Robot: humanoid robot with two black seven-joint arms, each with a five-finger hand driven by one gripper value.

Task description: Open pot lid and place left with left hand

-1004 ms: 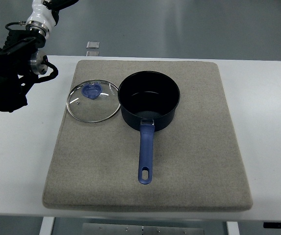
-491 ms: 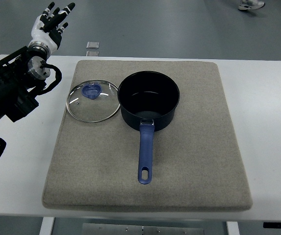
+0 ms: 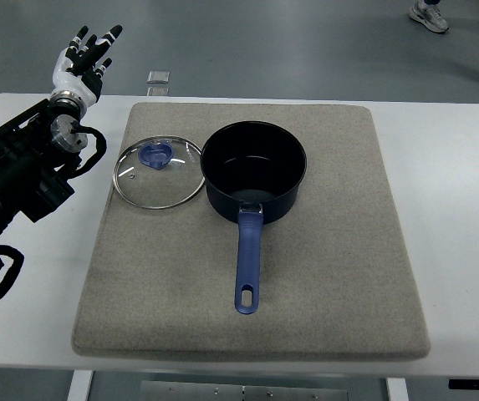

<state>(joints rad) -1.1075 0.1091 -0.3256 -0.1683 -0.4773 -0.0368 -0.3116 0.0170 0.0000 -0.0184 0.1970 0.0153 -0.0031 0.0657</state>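
Pot (image 3: 254, 171) occupies the middle of the grey mat (image 3: 339, 276), with its blue handle (image 3: 248, 263) pointing toward the near edge of the mat. The pot is uncovered; its dark interior is visible. The glass lid (image 3: 159, 175) lies flat on the mat just beside the pot on its left, close to the mat's left edge, blue knob (image 3: 155, 154) up. The lid rim appears to touch or almost touch the pot wall; the view does not settle which. The left hand (image 3: 83, 57) stands beyond the far-left corner of the table (image 3: 456, 167), well apart from the lid, fingers (image 3: 97, 43) spread and holding nothing. Over the last second the left arm has drawn back along the left edge, while lid and pot have stayed put. Judgement: the placement is complete and only retreat remains. The right arm does not show.
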